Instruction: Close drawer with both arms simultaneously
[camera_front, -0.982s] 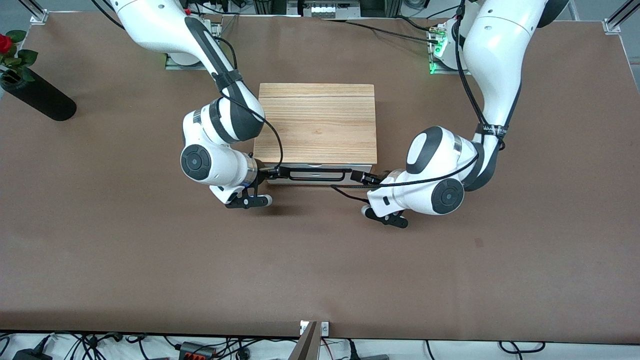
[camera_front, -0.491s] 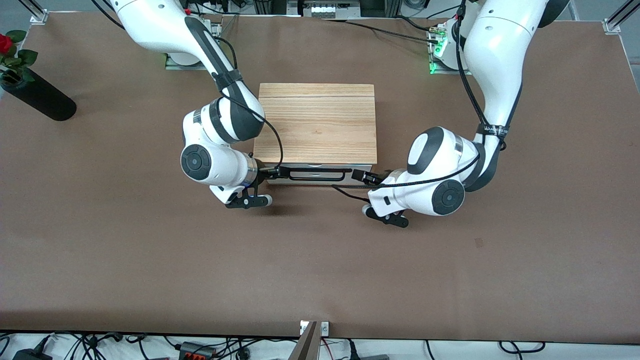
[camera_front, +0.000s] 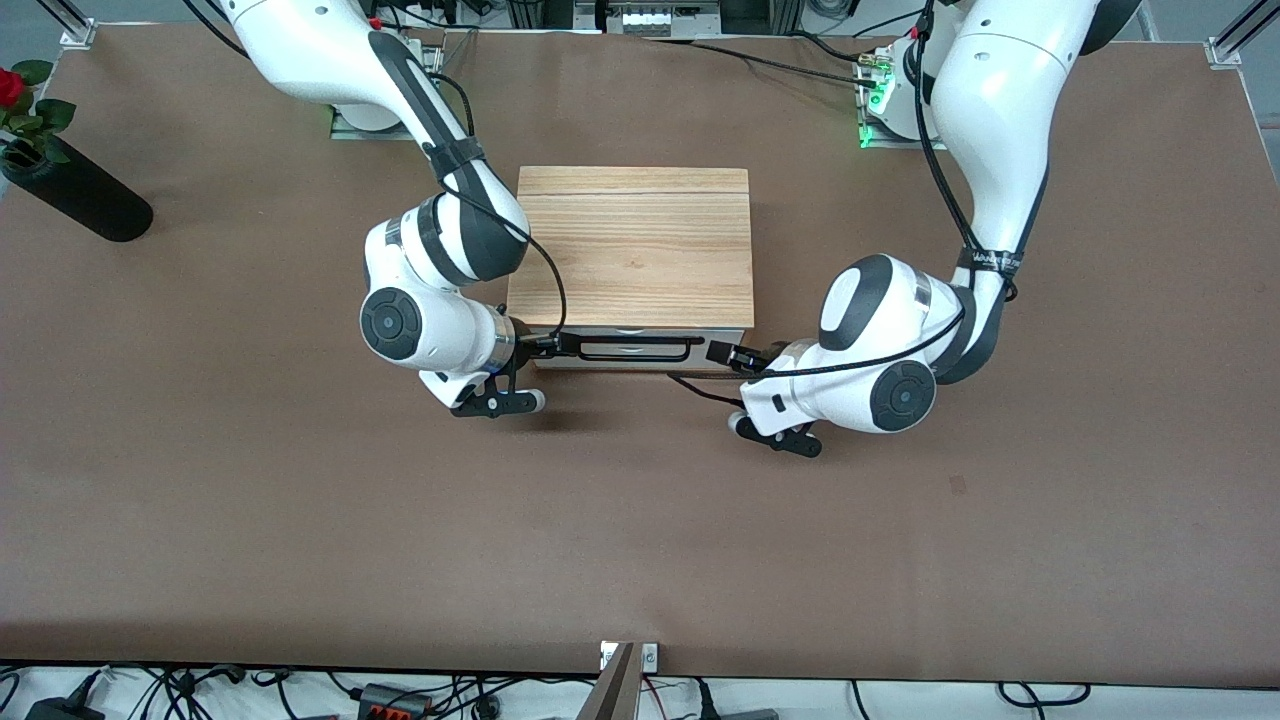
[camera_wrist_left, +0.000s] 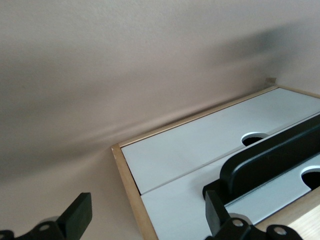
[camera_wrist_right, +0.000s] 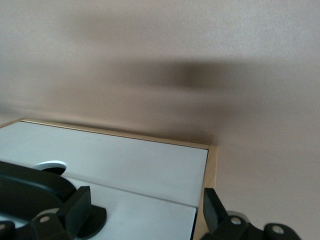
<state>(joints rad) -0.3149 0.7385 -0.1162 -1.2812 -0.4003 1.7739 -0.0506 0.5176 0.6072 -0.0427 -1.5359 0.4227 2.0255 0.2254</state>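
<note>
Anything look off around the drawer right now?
Nothing stands out. The drawer sits square in the cabinet, nearly flush, with the left tool and right tool at its handle ends.

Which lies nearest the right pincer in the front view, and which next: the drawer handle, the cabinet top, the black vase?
1. Drawer handle, right beside the right pincer.
2. Cabinet top, above the drawer.
3. Black vase, at the right arm's end of the table.
</note>
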